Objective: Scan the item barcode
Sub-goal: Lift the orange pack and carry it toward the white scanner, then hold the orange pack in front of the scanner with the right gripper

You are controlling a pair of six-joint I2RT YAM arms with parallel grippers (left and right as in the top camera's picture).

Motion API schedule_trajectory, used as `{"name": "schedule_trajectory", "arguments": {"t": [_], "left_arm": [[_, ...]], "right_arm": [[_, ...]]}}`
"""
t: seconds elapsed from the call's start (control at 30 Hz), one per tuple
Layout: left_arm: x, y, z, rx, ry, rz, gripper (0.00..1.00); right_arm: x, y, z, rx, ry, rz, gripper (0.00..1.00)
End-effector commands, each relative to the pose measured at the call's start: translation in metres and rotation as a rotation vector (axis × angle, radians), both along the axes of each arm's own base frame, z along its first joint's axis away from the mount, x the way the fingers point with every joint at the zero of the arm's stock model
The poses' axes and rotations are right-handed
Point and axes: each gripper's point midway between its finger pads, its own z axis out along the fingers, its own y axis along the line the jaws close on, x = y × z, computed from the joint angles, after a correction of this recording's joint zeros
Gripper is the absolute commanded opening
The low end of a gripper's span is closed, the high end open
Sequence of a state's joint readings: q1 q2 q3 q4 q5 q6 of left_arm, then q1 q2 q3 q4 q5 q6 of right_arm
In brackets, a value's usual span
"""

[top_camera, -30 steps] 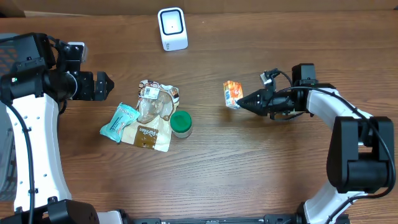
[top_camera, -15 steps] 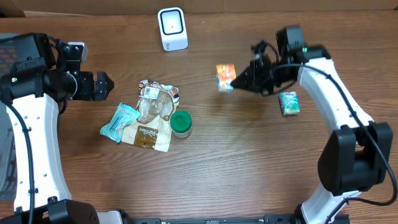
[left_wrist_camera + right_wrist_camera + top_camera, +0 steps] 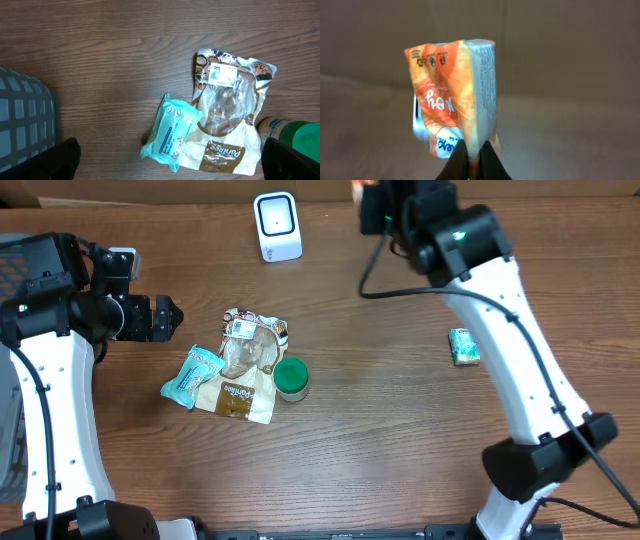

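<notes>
R gripper [image 3: 474,157] clamped on orange packet [image 3: 455,95]: bring it to scanner [image 3: 277,225], about 8 o'clock, rotating each face toward it. L gripper [image 3: 171,318] spread wide, holding 0.

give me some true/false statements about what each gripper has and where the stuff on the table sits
1. The right gripper is shut on the orange packet. True.
2. The left gripper grips the teal packet. False: it is open and holds nothing; the teal packet lies on the table, apart from it.
3. The white scanner stands near the far edge of the table. True.
4. The green-lidded jar sits against the small green packet. False: the jar is beside the snack bag, and the small green packet lies alone over by the right arm.
</notes>
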State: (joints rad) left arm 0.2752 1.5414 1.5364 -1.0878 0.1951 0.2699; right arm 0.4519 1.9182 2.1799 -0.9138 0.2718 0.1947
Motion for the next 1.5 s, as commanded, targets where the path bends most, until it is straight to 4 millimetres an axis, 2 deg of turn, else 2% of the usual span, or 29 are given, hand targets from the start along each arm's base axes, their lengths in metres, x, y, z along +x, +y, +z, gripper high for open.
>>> {"name": "schedule_trajectory", "arguments": {"t": [0.0,0.17,0.4,0.57,0.77,1.03,1.47], "left_arm": [[0.003,-0.001,0.011,0.006,-0.034,-0.019,0.99],[0.003,-0.001,0.011,0.006,-0.034,-0.019,1.00],[0.003,-0.002,0.011,0.006,-0.034,-0.019,1.00],[0.003,-0.001,0.011,0.006,-0.034,-0.019,0.99],[0.003,-0.001,0.011,0.006,-0.034,-0.019,0.99],[0.003,-0.001,0.011,0.006,-0.034,-0.019,1.00],[0.003,-0.001,0.011,0.006,-0.034,-0.019,0.99]], "right_arm": [[0.025,0.007,0.003,-0.222,-0.118,-0.074,0.04],[0.057,0.048,-0.032,-0.426,-0.193,-0.019,0.04],[0.105,0.098,-0.096,-0.721,-0.316,0.096,0.04],[0.122,0.118,-0.139,-0.862,-0.351,0.167,0.04],[0.130,0.131,-0.181,-0.904,-0.351,0.238,0.04],[0.125,0.140,-0.208,-0.921,-0.307,0.302,0.04],[0.121,0.147,-0.217,-0.879,-0.287,0.334,0.04]]}}
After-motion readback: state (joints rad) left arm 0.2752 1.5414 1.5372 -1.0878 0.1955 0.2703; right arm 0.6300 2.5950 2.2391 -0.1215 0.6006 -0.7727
